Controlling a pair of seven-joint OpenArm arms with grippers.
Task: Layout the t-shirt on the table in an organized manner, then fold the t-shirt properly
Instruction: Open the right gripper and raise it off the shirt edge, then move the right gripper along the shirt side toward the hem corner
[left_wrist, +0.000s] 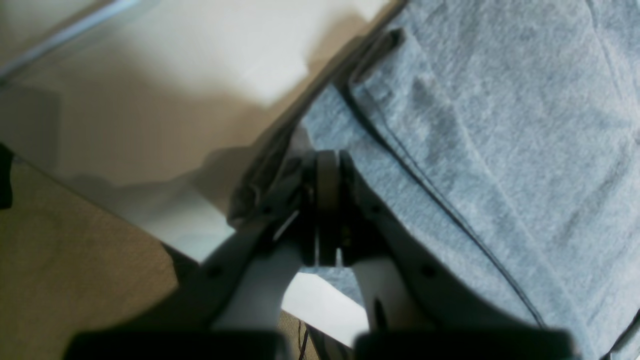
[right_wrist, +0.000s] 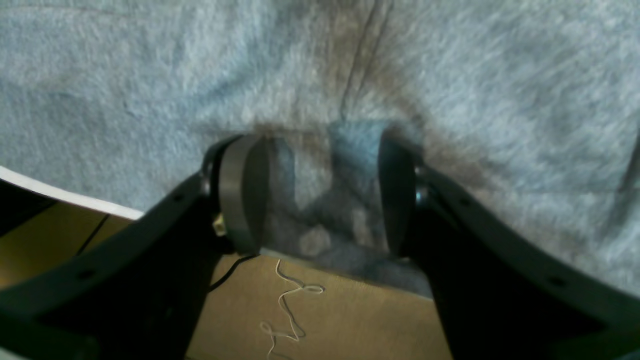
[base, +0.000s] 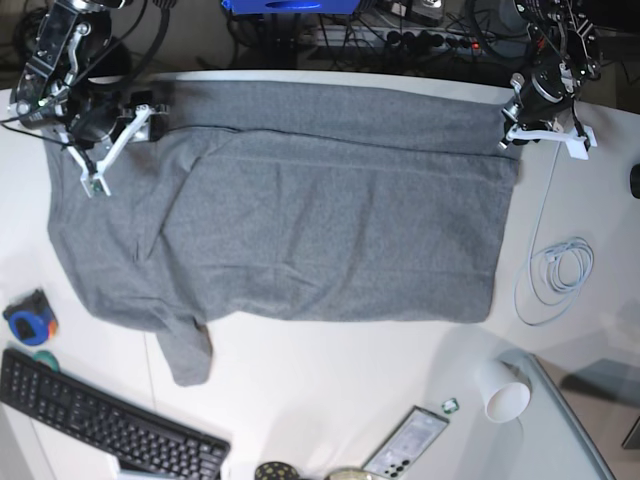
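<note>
fingers: left pair pinched on the shirt, right pair spread

my left fingers (left_wrist: 327, 200) are pressed together at the shirt's (base: 300, 210) edge, with grey fabric caught between them. in the base view that arm sits at the far right corner of the cloth (base: 520, 125), near the counter's (base: 330, 380) back edge. my right fingers (right_wrist: 320, 200) stand apart, one pad (right_wrist: 240, 195) on each side of a bunched ridge of fabric; the cloth lies between them but they are not closed on it. that arm is at the far left corner (base: 120, 120).

the shirt is spread across the middle of the white counter as a broad grey sheet, mostly flat with long shallow creases running side to side. its back edge runs almost straight between my two arms. on the near left a sleeve (base: 187, 355) hangs out past the hem line, and the left side bulges outward.

off the cloth: a white cable (base: 560, 270) coiled to the right, a paper cup (base: 503, 392) on its side near the front right, a phone (base: 412, 442) beside it, a black keyboard (base: 105, 422) at the front left, and a blue tape roll (base: 28, 320) just above it.
</note>
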